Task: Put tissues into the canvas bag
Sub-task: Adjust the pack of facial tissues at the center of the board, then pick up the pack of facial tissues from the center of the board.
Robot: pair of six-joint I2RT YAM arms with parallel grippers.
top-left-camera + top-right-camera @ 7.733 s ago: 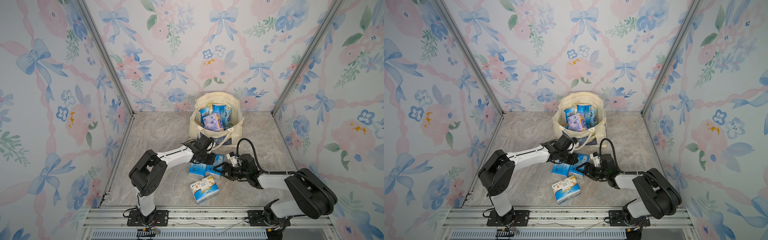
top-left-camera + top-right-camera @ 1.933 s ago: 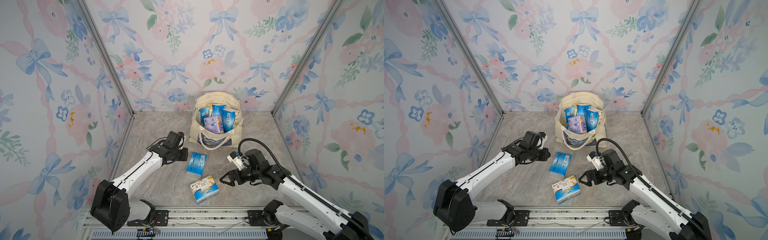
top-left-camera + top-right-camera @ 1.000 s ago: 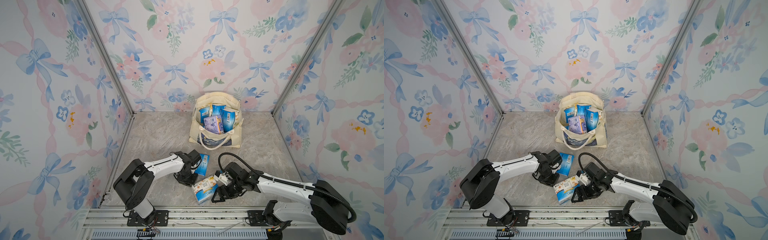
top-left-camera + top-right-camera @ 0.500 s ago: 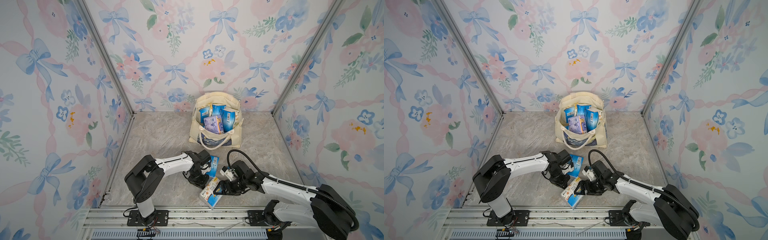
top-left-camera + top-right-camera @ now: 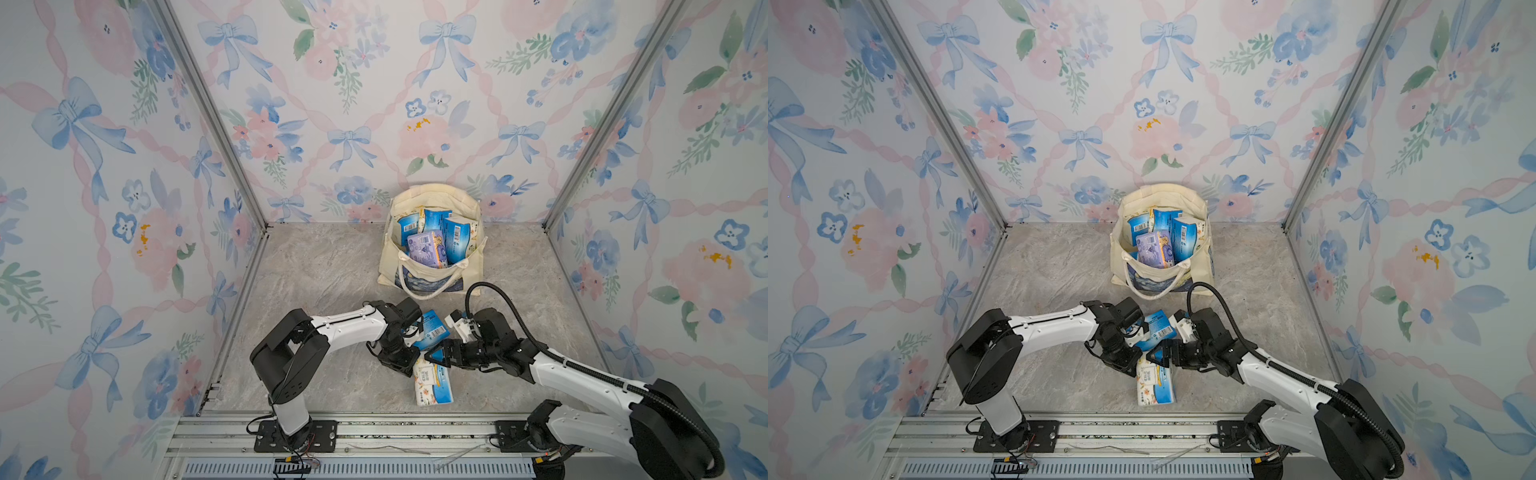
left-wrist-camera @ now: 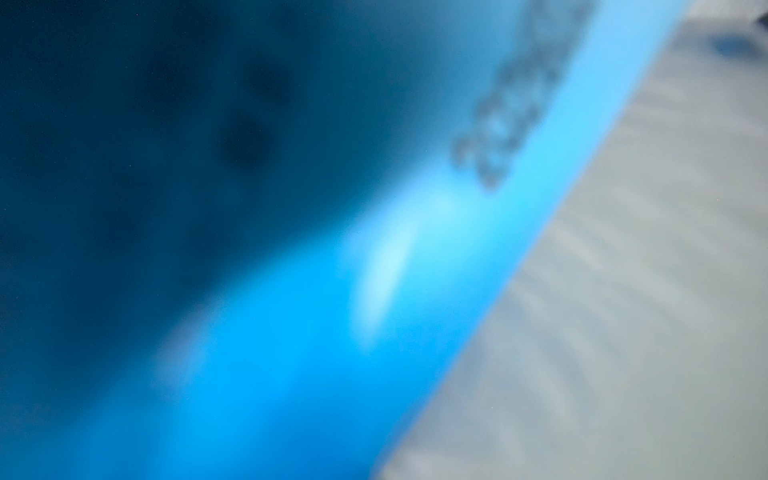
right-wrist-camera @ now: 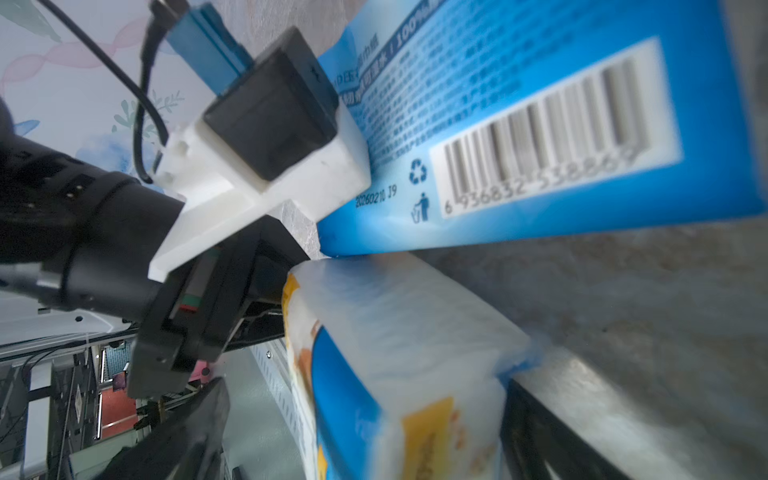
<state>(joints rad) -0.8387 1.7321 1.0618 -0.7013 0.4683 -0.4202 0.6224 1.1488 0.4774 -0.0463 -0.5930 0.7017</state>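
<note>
Left arm (image 5: 353,324) low, elbow folded; left gripper (image 5: 402,360) jaws pressed together beside one glossy blue pack (image 5: 432,329) tilted against its wrist, any pinch unclear. One white floral brick pack (image 5: 433,384) lies on marbled floor (image 5: 332,266); behind, slouched cream canvas bag (image 5: 434,199) shows three blue packs (image 5: 459,239), one lilac pack (image 5: 428,249). Right arm (image 5: 582,374) stretched low, right gripper (image 5: 437,360) jaws spread astride the white pack's end.

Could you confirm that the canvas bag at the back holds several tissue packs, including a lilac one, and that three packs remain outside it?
Not quite: only two packs remain outside it, a blue pack and a white floral pack nearer the front, as both top views show. The canvas bag does hold several packs, a lilac pack among them.
</note>
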